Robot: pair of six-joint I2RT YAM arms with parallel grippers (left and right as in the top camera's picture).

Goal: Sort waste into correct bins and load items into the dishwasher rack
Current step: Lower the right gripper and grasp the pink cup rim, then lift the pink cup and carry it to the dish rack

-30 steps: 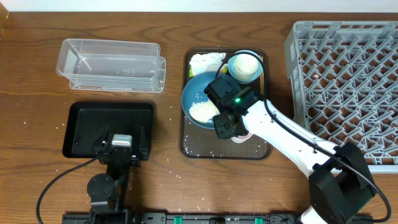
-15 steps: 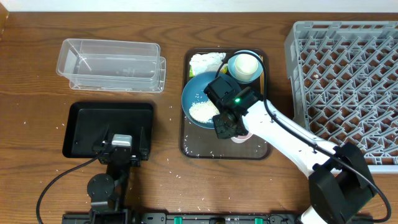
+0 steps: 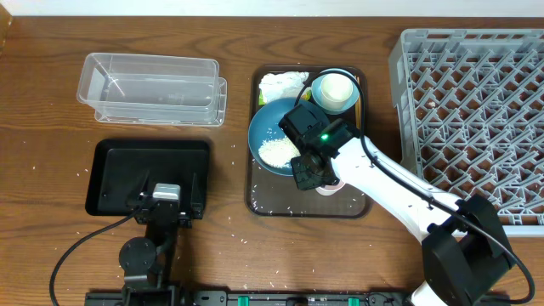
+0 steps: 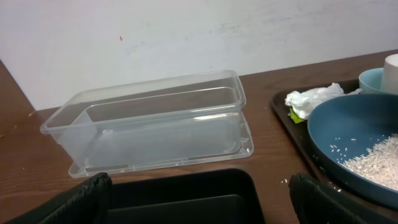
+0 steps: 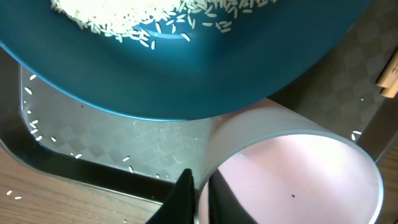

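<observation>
My right gripper [image 3: 313,174] is shut on the rim of the small pink cup [image 5: 298,180], one finger [image 5: 183,193] outside the wall and one inside. The cup stands on the brown serving tray [image 3: 263,204] beside the dark blue plate [image 3: 270,127], which holds a heap of rice [image 3: 276,152]. The crumpled napkin [image 3: 280,83] with its yellow-green wrapper [image 4: 292,114] lies at the tray's back. The white cup [image 3: 336,87] sits in the light blue bowl [image 3: 319,100]. A chopstick end [image 5: 388,74] shows at the right. My left gripper [image 3: 166,208] is open over the black tray [image 3: 119,161].
The clear tub [image 3: 153,85] stands behind the black tray. The grey dishwasher rack [image 3: 476,119] fills the right side. Loose rice grains are scattered on the serving tray [image 5: 93,143] and on the table in front of it.
</observation>
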